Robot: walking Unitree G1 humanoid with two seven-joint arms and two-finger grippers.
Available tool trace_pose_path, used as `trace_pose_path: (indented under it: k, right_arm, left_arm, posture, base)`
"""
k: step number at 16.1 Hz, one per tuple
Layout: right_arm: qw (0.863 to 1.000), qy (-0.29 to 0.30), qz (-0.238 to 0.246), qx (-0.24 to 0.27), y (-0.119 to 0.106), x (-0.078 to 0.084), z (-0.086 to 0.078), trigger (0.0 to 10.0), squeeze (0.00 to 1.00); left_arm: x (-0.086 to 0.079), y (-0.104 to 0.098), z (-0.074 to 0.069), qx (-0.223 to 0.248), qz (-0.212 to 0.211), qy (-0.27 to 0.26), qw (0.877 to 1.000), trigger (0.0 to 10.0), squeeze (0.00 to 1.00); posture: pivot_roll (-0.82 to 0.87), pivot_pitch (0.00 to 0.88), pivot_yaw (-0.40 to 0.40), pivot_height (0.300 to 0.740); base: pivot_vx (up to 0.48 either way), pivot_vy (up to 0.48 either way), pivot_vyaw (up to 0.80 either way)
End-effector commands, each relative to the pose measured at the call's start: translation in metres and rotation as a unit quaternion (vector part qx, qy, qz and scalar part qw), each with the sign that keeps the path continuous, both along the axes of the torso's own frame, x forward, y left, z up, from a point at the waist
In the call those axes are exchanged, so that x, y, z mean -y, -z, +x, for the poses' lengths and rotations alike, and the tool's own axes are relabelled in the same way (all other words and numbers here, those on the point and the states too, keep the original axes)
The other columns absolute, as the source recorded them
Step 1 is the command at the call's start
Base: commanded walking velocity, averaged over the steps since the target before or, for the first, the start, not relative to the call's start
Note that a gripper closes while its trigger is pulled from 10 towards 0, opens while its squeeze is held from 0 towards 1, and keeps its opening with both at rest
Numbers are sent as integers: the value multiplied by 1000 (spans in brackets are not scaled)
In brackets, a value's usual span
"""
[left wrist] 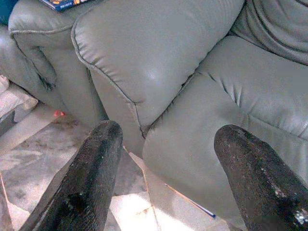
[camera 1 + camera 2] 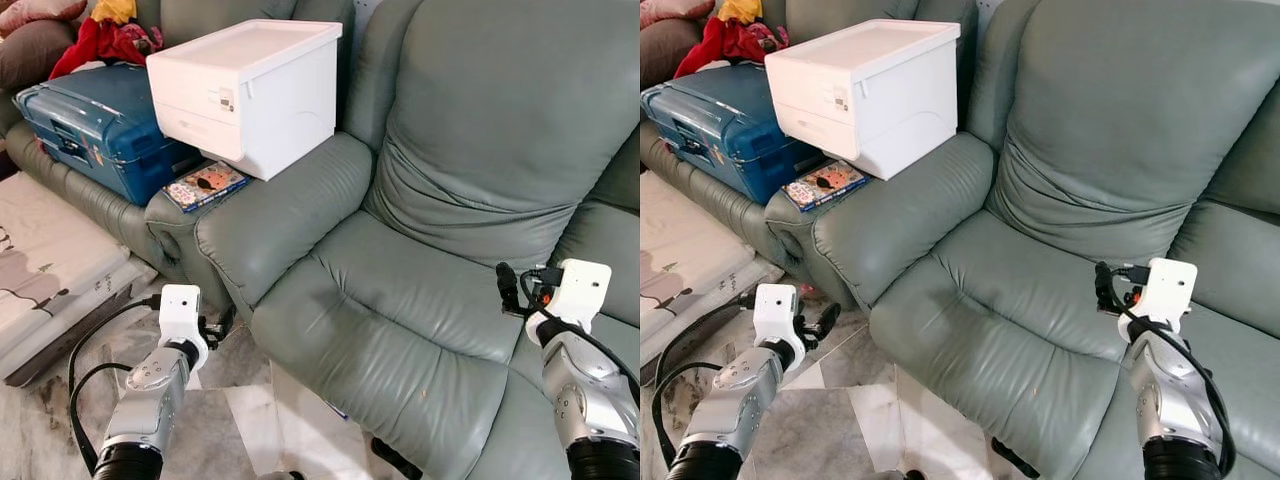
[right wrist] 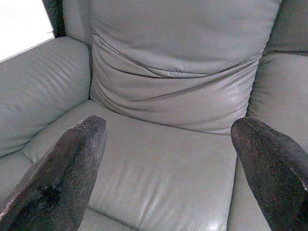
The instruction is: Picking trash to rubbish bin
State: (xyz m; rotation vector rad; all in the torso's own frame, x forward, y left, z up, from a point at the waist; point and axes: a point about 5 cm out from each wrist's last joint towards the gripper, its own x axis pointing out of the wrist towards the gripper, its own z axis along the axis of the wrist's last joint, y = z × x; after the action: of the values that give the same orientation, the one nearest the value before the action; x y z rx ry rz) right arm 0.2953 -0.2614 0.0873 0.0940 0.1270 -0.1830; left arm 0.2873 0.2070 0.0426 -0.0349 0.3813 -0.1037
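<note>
Ahead of the wide-open right gripper (image 3: 168, 159) the sofa seat (image 2: 400, 320) lies bare; beyond the spread left gripper (image 1: 166, 159), the armrest (image 2: 290, 210) blocks, bearing a white box (image 2: 250, 90); floor (image 1: 29, 159) open below.

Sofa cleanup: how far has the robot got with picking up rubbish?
Nothing looks done. Both the left gripper and right gripper are open and carry nothing, held before the grey sofa. I can make out no rubbish bin, and no clear trash, so finding, picking up and binning are all left.
</note>
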Motion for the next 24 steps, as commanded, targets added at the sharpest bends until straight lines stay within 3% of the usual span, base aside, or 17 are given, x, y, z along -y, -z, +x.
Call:
trace_pose_path:
  k: [1,13,16,24]
  right_arm:
    - [1000,4,1,-1,1,2,-1,10000,0]
    - [1000,4,-7,6,-3,7,2,10000,0]
    - [1000,5,-10,8,-4,7,4,10000,0]
    - [999,28,-18,-19,9,16,9,10000,0]
  left_arm:
    - [-2,0,0,1,3,6,1000,10000,0]
    - [0,-1,4,8,1,10,1000,10000,0]
    - [-2,-1,5,10,9,8,1000,10000,0]
    - [-17,30,2,-69,22,0,997,10000,0]
  posture:
    - [27,82,58,740]
    - [24,67,52,740]
    - [24,64,51,740]
    - [11,57,45,740]
  base:
    - [-322,0,0]
    - [-319,0,0]
    - [0,0,0]
    - [0,0,0]
